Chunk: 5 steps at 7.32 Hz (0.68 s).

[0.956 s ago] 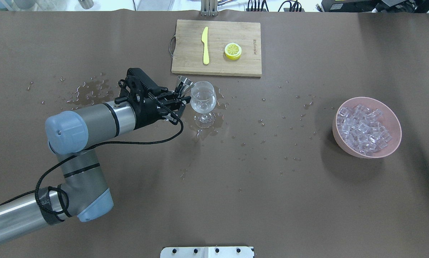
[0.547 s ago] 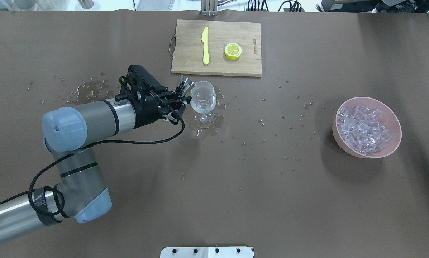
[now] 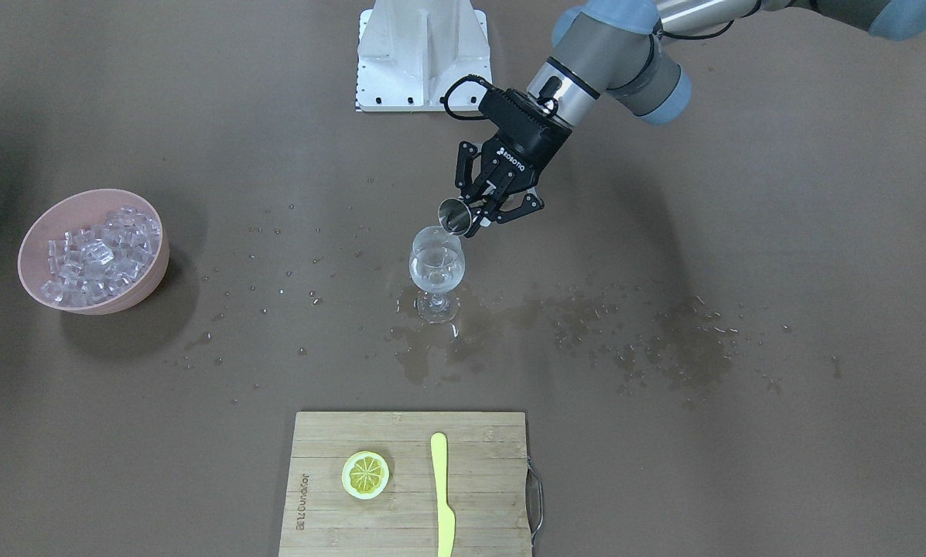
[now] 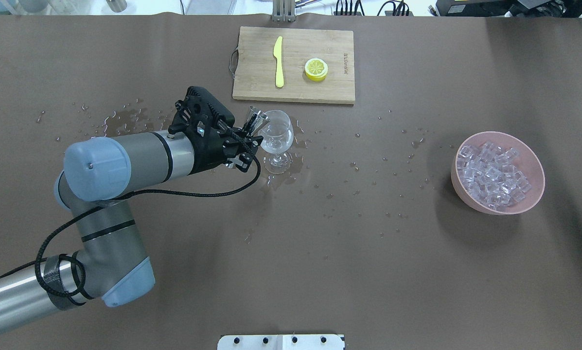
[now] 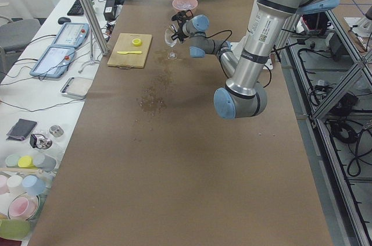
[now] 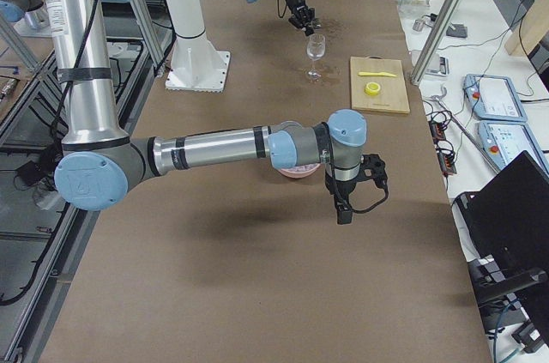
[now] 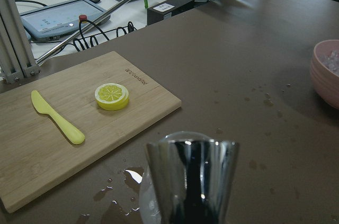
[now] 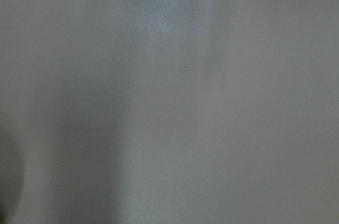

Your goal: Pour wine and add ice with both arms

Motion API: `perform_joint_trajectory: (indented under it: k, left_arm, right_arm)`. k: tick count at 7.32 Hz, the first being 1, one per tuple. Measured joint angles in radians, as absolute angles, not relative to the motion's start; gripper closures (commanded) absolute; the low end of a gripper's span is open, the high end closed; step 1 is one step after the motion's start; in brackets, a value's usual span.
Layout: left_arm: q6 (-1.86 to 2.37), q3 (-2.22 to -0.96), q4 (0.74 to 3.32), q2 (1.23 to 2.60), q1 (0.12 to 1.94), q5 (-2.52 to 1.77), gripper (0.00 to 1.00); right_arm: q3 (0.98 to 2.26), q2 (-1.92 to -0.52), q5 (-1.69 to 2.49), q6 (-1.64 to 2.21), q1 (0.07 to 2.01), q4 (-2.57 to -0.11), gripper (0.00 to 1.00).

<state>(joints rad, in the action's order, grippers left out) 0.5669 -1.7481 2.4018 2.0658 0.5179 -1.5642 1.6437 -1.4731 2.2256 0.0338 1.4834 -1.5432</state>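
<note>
A clear wine glass (image 4: 276, 138) stands upright in a small puddle, with some clear liquid in it. My left gripper (image 4: 249, 132) is shut on a small metal measuring cup (image 4: 255, 118), tilted with its mouth at the glass rim (image 3: 437, 236). The left wrist view looks along the measuring cup (image 7: 190, 173) from close up. The ice (image 4: 492, 174) is piled in a pink bowl (image 4: 466, 199) at the right. My right gripper (image 6: 347, 204) shows only in the exterior right view, hanging just beside the bowl; it is open.
A wooden cutting board (image 4: 295, 92) lies behind the glass, with a yellow knife (image 4: 278, 61) and a lemon slice (image 4: 316, 68) on it. Water drops and wet patches (image 4: 125, 121) are scattered over the brown table. The white pedestal (image 3: 422, 54) stands at the robot's side.
My left gripper has stayed nearly in place and turned a little at the wrist. The measuring cup is closer to the glass rim and more tilted.
</note>
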Motion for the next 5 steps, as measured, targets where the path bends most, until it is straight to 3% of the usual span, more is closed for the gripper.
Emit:
perform_joint_trajectory:
  k: [5]
  left_arm:
    - [0.568,-1.755,2.313,2.078,0.520,-1.619,1.00]
  right_arm:
    - [1.643,-1.475,2.226,0.034,1.483,-1.543,0.00]
